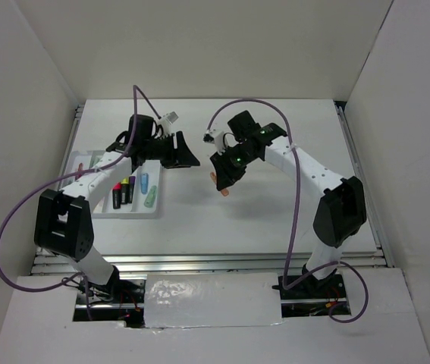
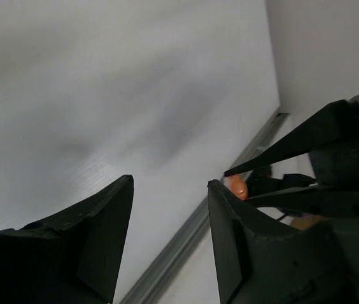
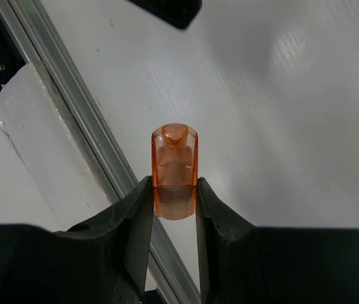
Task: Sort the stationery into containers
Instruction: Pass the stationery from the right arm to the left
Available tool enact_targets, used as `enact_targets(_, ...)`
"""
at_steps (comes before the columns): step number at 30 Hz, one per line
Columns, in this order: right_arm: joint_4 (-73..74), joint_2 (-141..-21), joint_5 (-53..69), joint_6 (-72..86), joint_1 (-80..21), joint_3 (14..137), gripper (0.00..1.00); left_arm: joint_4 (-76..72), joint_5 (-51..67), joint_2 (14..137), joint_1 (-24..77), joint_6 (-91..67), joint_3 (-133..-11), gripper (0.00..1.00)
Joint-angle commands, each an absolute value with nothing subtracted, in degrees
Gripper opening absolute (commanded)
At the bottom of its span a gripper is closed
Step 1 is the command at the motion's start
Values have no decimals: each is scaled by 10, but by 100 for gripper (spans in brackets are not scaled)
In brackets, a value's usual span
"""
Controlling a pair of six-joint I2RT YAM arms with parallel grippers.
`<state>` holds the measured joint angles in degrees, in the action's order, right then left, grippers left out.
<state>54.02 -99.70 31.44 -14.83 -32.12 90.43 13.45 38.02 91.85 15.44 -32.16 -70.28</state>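
Observation:
My right gripper (image 1: pixel 223 180) is shut on an orange highlighter (image 1: pixel 223 189) and holds it above the tabletop near the centre. In the right wrist view the highlighter's translucent orange cap (image 3: pixel 175 166) sticks out between the fingertips (image 3: pixel 141 196). My left gripper (image 1: pixel 183 154) is open and empty, just left of the right one. In the left wrist view its jaws stand apart and the orange highlighter (image 2: pixel 236 186) peeks out behind its right finger. The white divided tray (image 1: pixel 123 215) lies at the left. It holds a pink highlighter (image 1: pixel 117 196), a yellow one (image 1: pixel 127 189), a blue one (image 1: pixel 144 183) and a mint one (image 1: pixel 152 198).
White walls enclose the table at the back and both sides. A metal rail (image 1: pixel 222 262) runs along the near edge and shows in the right wrist view (image 3: pixel 97 152). Purple cables loop from both arms. The left arm lies over the tray's far part.

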Motion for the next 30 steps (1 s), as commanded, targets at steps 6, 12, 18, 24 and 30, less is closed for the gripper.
enact_targets(6, 512, -1032, 297, -118, -358, 953, 0, 20, 491, 941, 174, -431, -682, 62)
enact_targets(12, 505, -1045, 280, -108, -366, 973, 0, -12, 506, 936, 178, -457, -648, 60)
enact_targets(18, 503, -1052, 271, -98, -366, 993, 0, -18, 502, 928, 183, -454, -621, 56)
enact_targets(24, 504, -1061, 273, -87, -370, 1012, 0, -18, 504, 932, 186, -454, -627, 51)
enact_targets(30, 498, -1065, 272, -69, -373, 1023, 1, -25, 500, 925, 186, -458, -607, 31)
